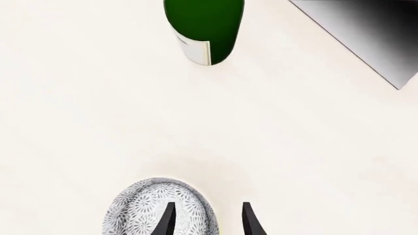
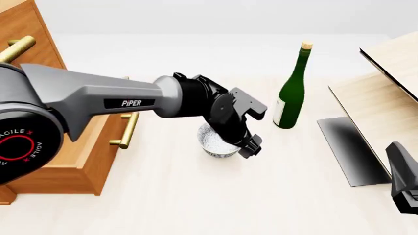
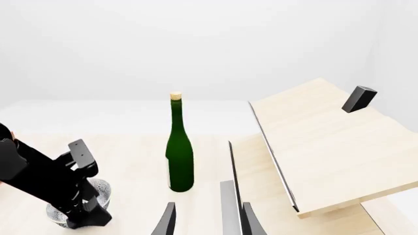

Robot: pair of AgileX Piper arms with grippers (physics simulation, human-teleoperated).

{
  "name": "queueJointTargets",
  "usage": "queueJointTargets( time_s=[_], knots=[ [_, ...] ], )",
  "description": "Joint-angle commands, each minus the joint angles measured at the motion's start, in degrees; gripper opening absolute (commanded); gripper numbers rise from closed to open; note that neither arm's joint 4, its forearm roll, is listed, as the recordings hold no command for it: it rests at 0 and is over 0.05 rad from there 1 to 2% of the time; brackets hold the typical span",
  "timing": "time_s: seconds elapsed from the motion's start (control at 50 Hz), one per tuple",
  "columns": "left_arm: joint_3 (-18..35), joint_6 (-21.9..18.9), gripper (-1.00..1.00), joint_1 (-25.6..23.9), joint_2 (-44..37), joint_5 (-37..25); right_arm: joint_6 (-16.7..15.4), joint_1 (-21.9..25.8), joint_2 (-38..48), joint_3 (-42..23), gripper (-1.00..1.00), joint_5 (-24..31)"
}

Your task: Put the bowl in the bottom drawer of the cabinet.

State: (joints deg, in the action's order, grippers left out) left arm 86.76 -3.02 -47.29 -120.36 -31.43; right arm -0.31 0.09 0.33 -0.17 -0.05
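The speckled white bowl (image 2: 214, 146) stands on the table right of the cabinet (image 2: 26, 34). My left gripper (image 1: 209, 205) is open over it, one finger (image 1: 168, 221) inside the bowl (image 1: 147, 210) and the other outside its rim. The bottom drawer (image 2: 81, 164) stands pulled out, its brass handle (image 2: 128, 129) facing the bowl. My right gripper (image 3: 207, 211) is open and empty at the near right, pointing toward the bottle.
A tall green bottle (image 2: 291, 93) stands upright behind and right of the bowl. Pale wooden furniture (image 2: 385, 83) with a black panel (image 2: 346, 147) fills the right side. A brass handle (image 2: 16, 48) of an upper drawer sticks out at far left.
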Motion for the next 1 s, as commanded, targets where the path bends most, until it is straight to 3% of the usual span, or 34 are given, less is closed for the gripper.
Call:
queueJointTargets(
  time_s=[0.02, 1.0],
  knots=[
    [-0.1, 0.4, 1.0, -0.2, -0.6, 0.0, 0.0, 0.0, 0.0, 0.0, 1.0, 0.0],
    [-1.6, 2.2, 1.0, -0.8, -2.4, 1.5, 0.0, 0.0, 0.0, 0.0, 1.0, 0.0]
  ],
)
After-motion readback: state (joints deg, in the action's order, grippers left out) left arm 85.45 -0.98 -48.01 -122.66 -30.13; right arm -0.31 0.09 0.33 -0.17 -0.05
